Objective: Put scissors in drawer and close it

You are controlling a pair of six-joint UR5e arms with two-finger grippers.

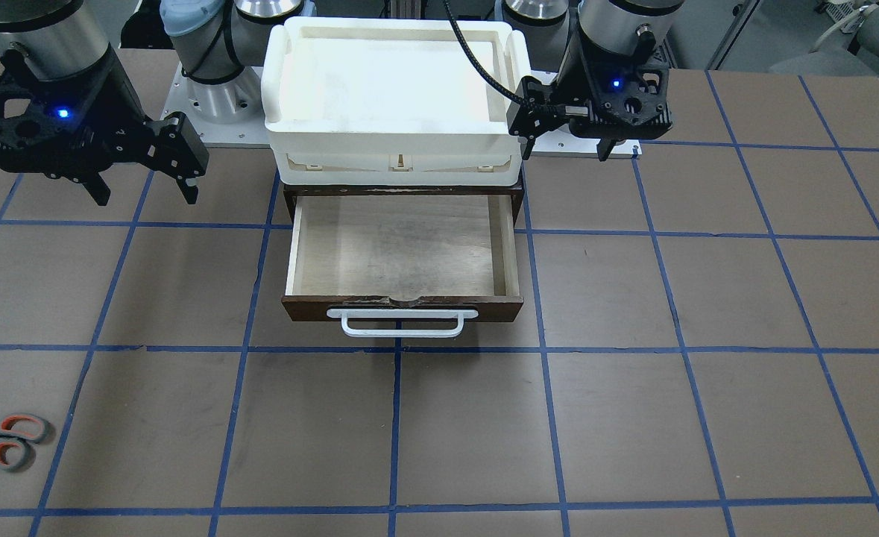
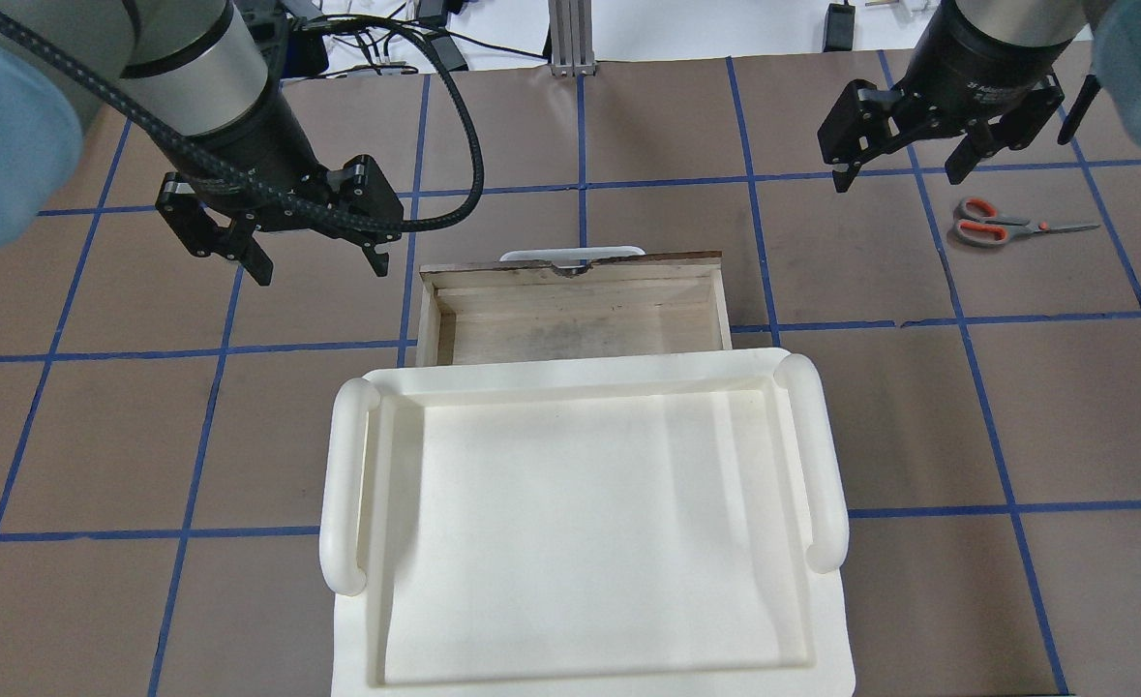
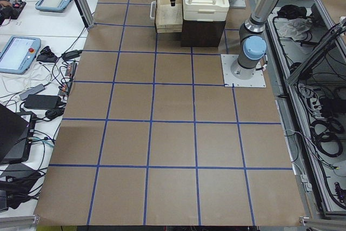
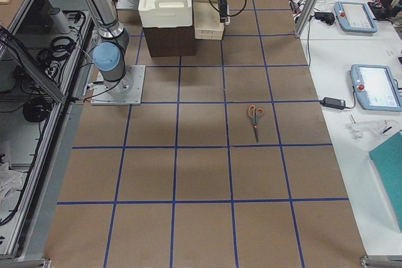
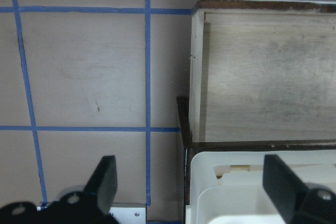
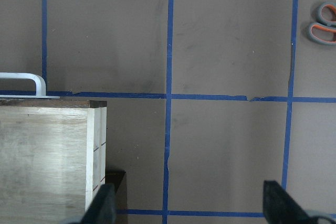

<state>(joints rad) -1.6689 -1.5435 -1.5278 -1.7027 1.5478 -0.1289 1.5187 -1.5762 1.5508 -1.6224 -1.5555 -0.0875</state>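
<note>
Plainly, the task stands at its first step. In the front-facing view the drawer point(image 1: 398, 246) is pulled out toward the operators' long edge and is bare inside. The scissors point(image 1: 3, 440) lie flat on the tabletop, nearer that same edge and off toward the table's right end, well apart from the drawer. The right gripper point(image 1: 145, 195) hangs above the table beside the white tray point(image 1: 391, 82), fingers spread wide and pointing down, holding nothing. The left gripper point(image 1: 564, 149) hangs likewise on the tray's other side, also spread and empty.

From overhead, the right gripper is the one near the scissors. It hovers just short of the grey-and-orange loops, on their drawer side, while the blades point toward the right end.

The side views show both arms reaching out over the cabinet with their wrists turned straight down.

The left wrist camera looks down at the drawer's corner and bare table between its fingers. The right wrist camera catches the scissor loops at the corner of its frame, outside the span of its fingers.

I judge the next move falls to the right arm: shift toward the right end, centre over the scissors, then descend low enough to pinch so flat a thing.
</note>
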